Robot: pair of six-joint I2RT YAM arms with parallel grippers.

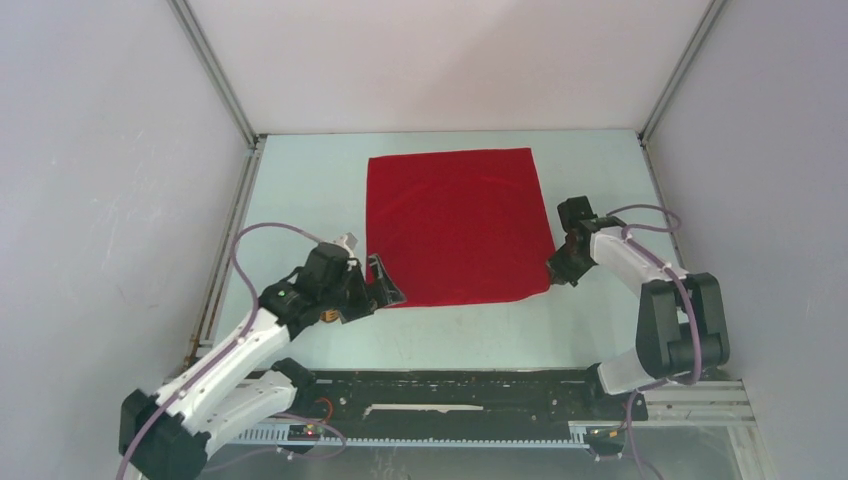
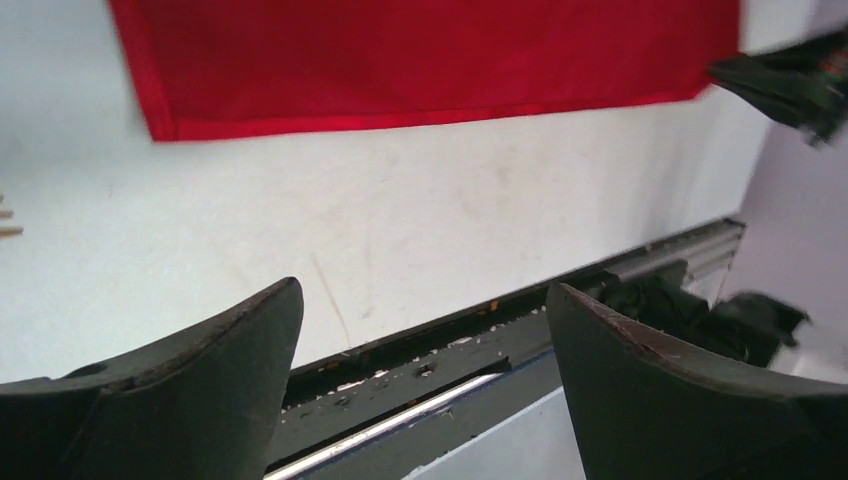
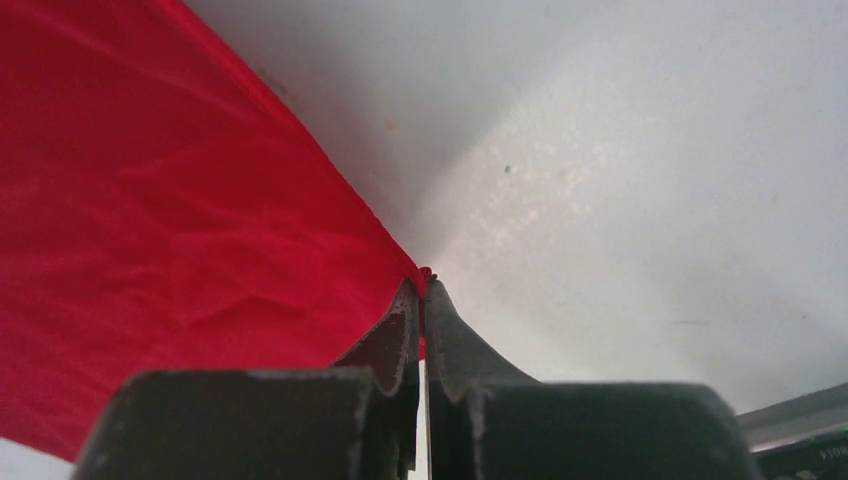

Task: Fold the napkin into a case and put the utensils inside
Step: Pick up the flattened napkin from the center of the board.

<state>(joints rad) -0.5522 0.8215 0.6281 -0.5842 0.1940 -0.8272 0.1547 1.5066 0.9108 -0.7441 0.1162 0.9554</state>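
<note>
The red napkin [image 1: 455, 225] lies spread flat as a square on the pale table, and nothing rests on it. My right gripper [image 3: 424, 280] is shut on the napkin's [image 3: 180, 230] near-right corner, with red cloth pinched between the fingertips; in the top view the right gripper [image 1: 553, 272] sits at that corner. My left gripper [image 1: 385, 283] hovers at the near-left corner. Its jaws are wide open and empty [image 2: 422, 290], just short of the napkin's near hem [image 2: 420, 110]. Light-brown wooden tips [image 2: 6, 222] poke in at the left edge; the rest of the utensils is out of view.
A black rail [image 1: 450, 385] runs along the table's near edge, close under the left gripper. Grey walls and metal frame posts [image 1: 215, 70] enclose the table on three sides. The right arm's cable [image 1: 640, 212] loops beside the napkin.
</note>
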